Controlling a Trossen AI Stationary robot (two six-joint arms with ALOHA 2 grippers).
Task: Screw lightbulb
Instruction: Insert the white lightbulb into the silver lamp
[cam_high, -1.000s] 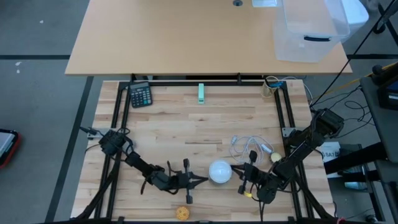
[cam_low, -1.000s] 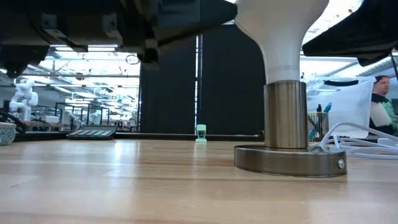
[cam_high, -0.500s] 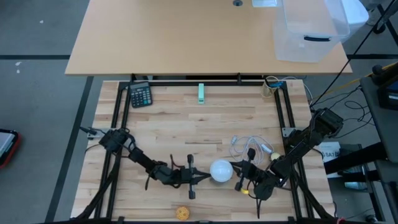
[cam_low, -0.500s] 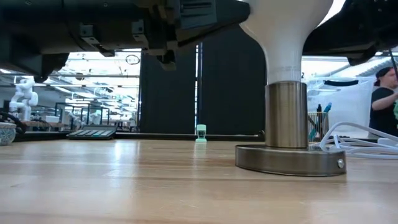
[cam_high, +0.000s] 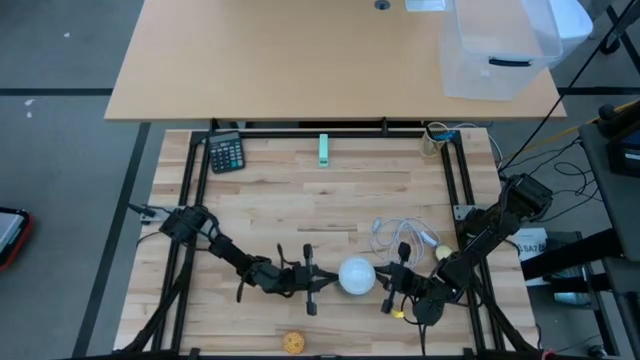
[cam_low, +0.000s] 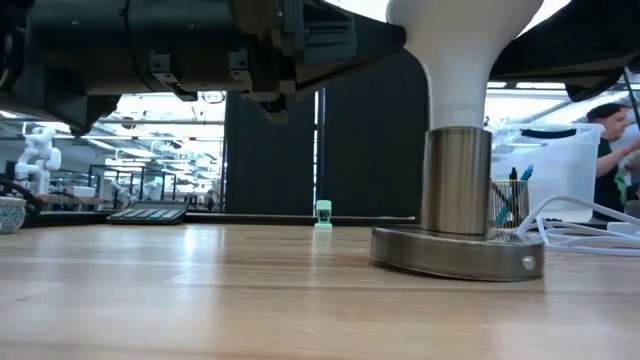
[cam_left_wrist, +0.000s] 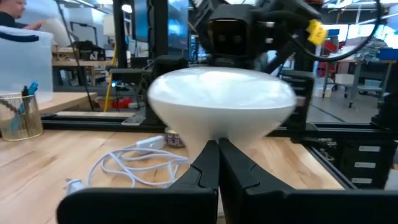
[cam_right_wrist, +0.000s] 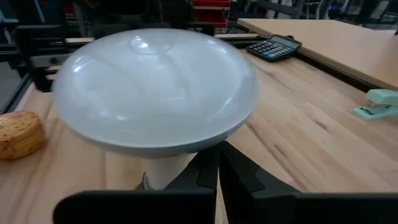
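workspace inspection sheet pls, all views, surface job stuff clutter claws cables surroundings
surface: wooden table, bare boards at centre
job's things: lightbulb upright in metal socket base
clutter: calculator, green stapler, yellowish ball
grippers: left claw shut, beside bulb; right claw shut, opposite side
cables: white cord coiled near base
surroundings: clear bin on second table; person behind

calculator, green stapler, white cable
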